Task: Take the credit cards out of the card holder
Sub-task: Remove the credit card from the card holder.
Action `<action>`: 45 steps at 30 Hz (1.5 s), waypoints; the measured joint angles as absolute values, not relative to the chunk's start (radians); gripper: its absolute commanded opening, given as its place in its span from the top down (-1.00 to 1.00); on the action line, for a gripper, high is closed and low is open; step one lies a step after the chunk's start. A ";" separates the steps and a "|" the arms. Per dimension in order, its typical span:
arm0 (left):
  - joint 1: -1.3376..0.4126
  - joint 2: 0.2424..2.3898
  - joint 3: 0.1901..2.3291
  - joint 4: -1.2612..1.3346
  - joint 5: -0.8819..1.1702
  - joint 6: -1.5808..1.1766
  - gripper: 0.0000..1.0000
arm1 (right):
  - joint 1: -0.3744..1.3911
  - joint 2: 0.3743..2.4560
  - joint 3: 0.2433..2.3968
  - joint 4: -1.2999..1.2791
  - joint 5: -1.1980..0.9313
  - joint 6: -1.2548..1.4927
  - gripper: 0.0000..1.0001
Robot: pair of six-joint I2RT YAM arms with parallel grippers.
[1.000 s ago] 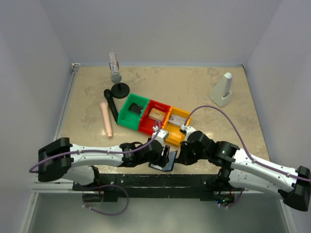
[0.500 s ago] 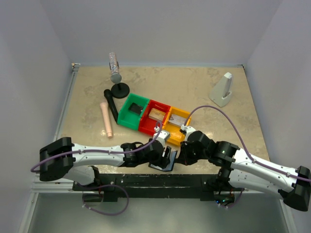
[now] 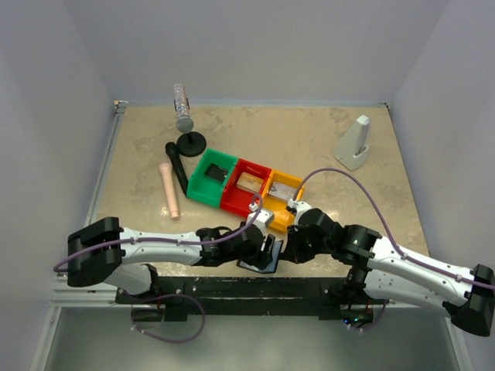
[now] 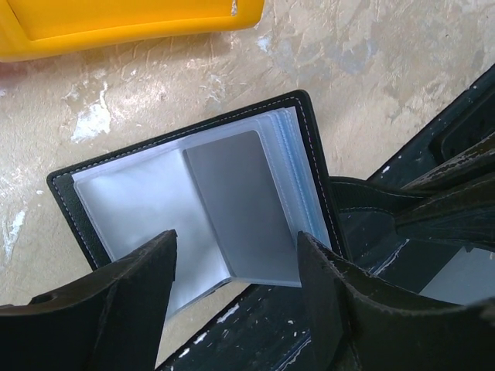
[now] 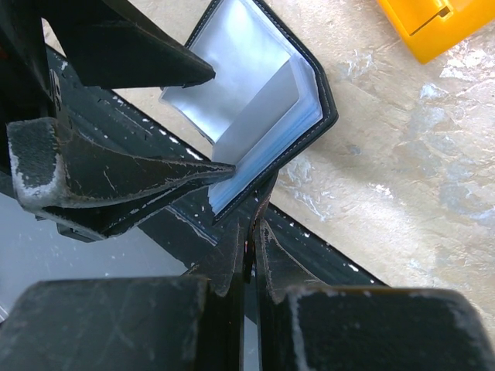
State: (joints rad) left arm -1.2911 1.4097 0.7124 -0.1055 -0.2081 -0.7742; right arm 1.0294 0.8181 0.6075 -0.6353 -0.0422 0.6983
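The beige marbled table [image 3: 325, 147] carries the flat black bifold card holder [image 4: 232, 193] at its near edge. It lies open, glossy grey-blue sleeves up, near the yellow plastic bin [image 4: 116, 23]. The left gripper [image 4: 236, 243] hangs spread wide over the sleeves, and the right gripper [image 5: 253, 228] is pinched tight on the holder's black cover.

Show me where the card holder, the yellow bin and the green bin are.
card holder [image 4: 232, 209]: left wrist view, inner panel.
yellow bin [image 4: 139, 23]: left wrist view, outer wall.
green bin [image 3: 203, 192]: top external view, near wall.
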 measured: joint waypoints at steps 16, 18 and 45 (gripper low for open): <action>-1.291 1.436 0.728 -0.171 -0.262 -0.775 -0.36 | 1.029 0.818 0.607 -0.636 -0.039 0.698 1.00; -1.291 1.424 0.727 -0.172 -0.270 -0.775 -0.38 | 1.029 0.818 0.607 -0.636 -0.039 0.698 1.00; -1.319 1.439 0.767 -0.148 -0.254 -0.774 -0.36 | 1.029 0.818 0.607 -0.636 -0.039 0.698 1.00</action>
State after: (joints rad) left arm -1.3193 1.4391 0.7670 -0.1482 -0.2539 -0.7738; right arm 1.0294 0.8181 0.6075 -0.6361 -0.0395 0.6983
